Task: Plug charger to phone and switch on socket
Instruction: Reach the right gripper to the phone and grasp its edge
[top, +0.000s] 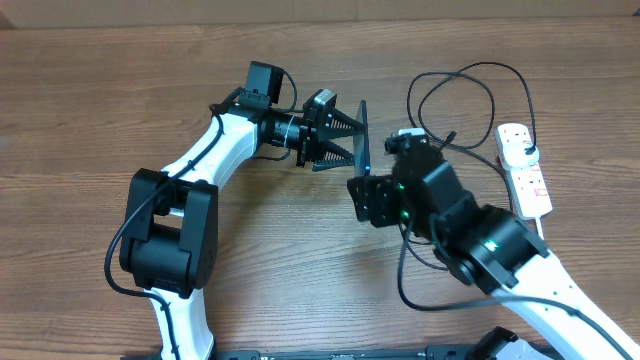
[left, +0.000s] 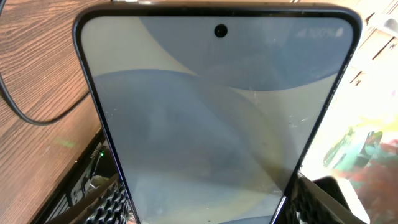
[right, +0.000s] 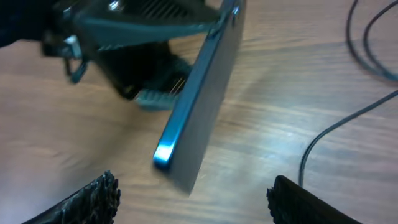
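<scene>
Slim rectangular phone (left: 217, 118) fills the left wrist view. It has a pale blue-grey screen with broad curved patches of beige and darker blue, a punch-hole lens at top centre, and a thin dark frame. Ribbed black fingers (left: 102, 205) show at both lower corners, pressed against its long edges. Left tool (top: 356, 137) grips the phone by those edges at mid-table, over the brown wood-grain surface (top: 100, 90).

Overhead: the phone reads only as a thin dark sliver, turned almost edge-on, with the screen visible at a steep slant. Right tool (top: 362, 195) sits just beside its lower end.

Right wrist view: the phone is seen from its edge, tilted, with a bright blue glint at the lower corner, which appears clear of the surface. The left tool is blurred behind it. The right tool's two black fingers stand wide apart at the bottom of the frame with nothing between them, so it is open and holding nothing.

Thin black charger cable (top: 455, 85) lies in loose loops on the surface to the right of the phone, apart from it. Its strands also cross the right side of the right wrist view. Plug tip: cannot tell in any view.

White elongated power strip (top: 525, 165) with red-marked switches and a black plug inserted lies at far right. Only the overhead view shows it, and the switch positions are too small to read.
</scene>
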